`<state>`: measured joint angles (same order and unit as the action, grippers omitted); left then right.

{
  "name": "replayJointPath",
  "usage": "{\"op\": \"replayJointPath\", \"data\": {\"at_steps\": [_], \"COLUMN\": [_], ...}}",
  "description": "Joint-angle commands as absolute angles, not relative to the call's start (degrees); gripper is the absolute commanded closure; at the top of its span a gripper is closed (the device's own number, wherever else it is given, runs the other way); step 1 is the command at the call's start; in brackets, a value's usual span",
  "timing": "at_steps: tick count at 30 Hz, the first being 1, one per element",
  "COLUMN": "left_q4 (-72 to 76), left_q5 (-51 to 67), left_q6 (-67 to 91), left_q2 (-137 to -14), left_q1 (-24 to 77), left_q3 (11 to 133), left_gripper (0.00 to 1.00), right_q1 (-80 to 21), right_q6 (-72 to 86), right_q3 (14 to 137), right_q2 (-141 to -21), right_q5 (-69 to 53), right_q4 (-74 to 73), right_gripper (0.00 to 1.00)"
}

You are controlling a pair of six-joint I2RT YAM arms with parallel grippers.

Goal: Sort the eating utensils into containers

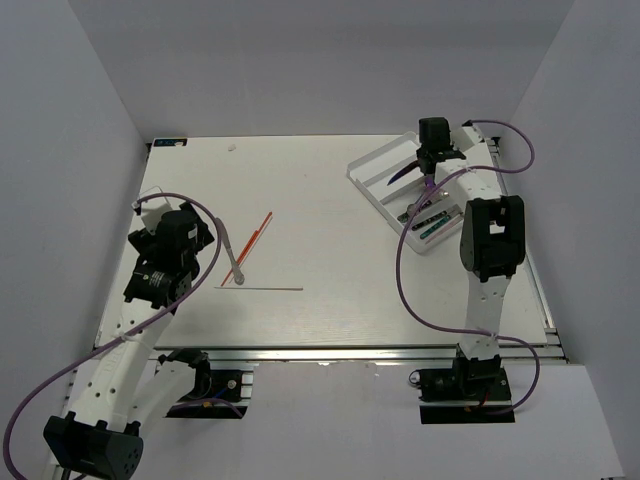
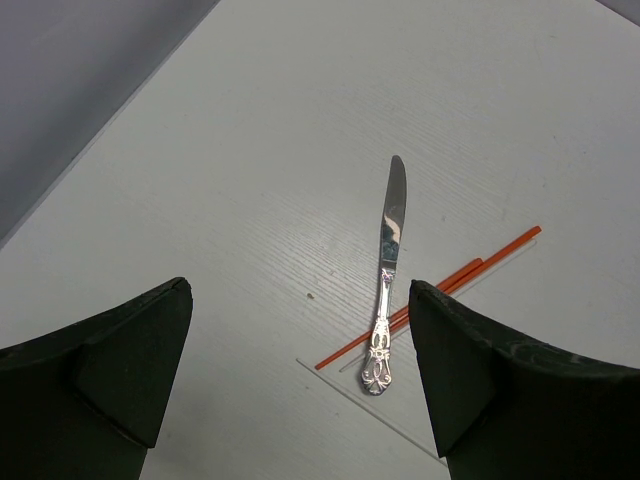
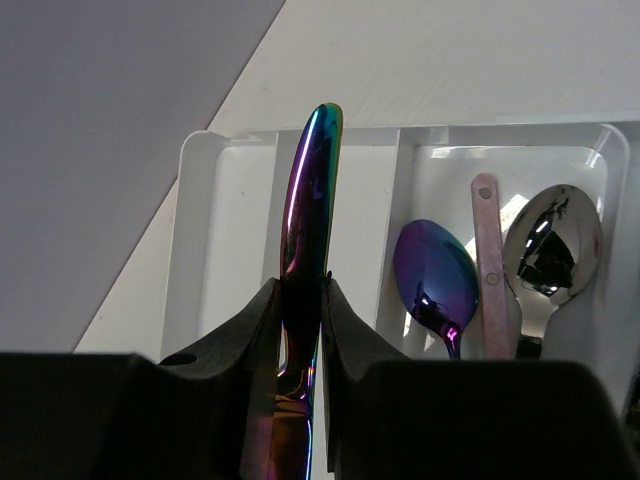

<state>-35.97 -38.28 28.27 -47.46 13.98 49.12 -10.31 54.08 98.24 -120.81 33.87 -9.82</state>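
Note:
A silver knife [image 2: 386, 272] with an ornate handle lies on the table, its handle across two thin red-orange sticks [image 2: 480, 262]. My left gripper [image 2: 300, 290] hovers beside the blade end, open and empty; the same knife [image 1: 234, 258] shows just right of it from above. At the back right stands the white tray [image 1: 365, 185]. Over its left compartment my right gripper [image 3: 302, 285] is shut on an iridescent purple-teal knife [image 3: 310, 190], which points away from the camera. The neighbouring compartment holds a purple spoon [image 3: 435, 270], a silver spoon [image 3: 553, 240] and a pinkish handle [image 3: 488, 260].
The red-orange sticks [image 1: 258, 235] lie slanted near the table's middle left, with a thin straight clear rod [image 1: 262, 287] just below them. More iridescent utensils [image 1: 430, 222] lie at the tray's near end. The enclosure's white walls stand close on both sides.

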Motion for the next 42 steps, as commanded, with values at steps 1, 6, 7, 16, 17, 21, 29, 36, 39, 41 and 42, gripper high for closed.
{"op": "replayJointPath", "data": {"at_steps": [1, 6, 7, 16, 17, 21, 29, 36, 39, 41, 42], "left_q4": [-35.33, -35.07, -35.07, -34.98, -34.98, -34.98, -35.68, -36.65, -36.47, -36.74, -36.48], "left_q5": [-37.71, -37.71, -37.62, -36.91, -36.91, -36.91, -40.08, -42.98, -40.35, -35.89, -33.51], "left_q6": [27.69, 27.51, 27.51, 27.42, 27.42, 27.42, 29.53, 31.73, 32.86, 35.31, 36.11], "left_q2": [-47.90, -48.60, -49.13, -49.83, -49.83, -49.66, -48.25, -47.73, -48.33, -51.31, -52.81], "left_q1": [13.71, 13.62, 13.54, 13.10, 13.18, 13.01, 11.69, 9.49, 9.14, 9.23, 9.14], "left_q3": [48.78, 48.78, 48.87, 48.87, 48.87, 48.78, 48.96, 49.31, 49.57, 49.92, 49.92], "left_gripper": [0.02, 0.02, 0.02, 0.02, 0.02, 0.02, 0.02, 0.02, 0.02, 0.02, 0.02], "right_q1": [-11.78, -11.69, -11.69, -11.60, -11.60, -11.86, -23.09, -46.27, -51.14, -51.68, -51.59], "right_q6": [57.84, 58.00, 58.09, 57.39, 56.52, 52.92, 24.67, 22.85, 25.39, 27.23, 27.94], "right_q3": [102.91, 105.38, 105.47, 105.73, 105.82, 108.27, 109.69, 101.27, 99.94, 96.69, 94.68], "right_q2": [-123.57, -128.05, -128.32, -128.06, -127.80, -126.48, -122.35, -119.71, -119.01, -116.21, -114.54], "right_q5": [41.13, 40.08, 39.90, 36.57, 35.00, 31.38, 6.53, 16.86, 20.04, 21.43, 21.53], "right_q4": [-6.42, -5.19, -4.58, -3.08, -2.12, -1.31, -1.91, -11.78, -13.18, -14.76, -14.59], "right_gripper": [1.00, 1.00, 1.00, 0.42, 0.35, 0.20, 0.18, 0.17, 0.17, 0.18, 0.18]}}
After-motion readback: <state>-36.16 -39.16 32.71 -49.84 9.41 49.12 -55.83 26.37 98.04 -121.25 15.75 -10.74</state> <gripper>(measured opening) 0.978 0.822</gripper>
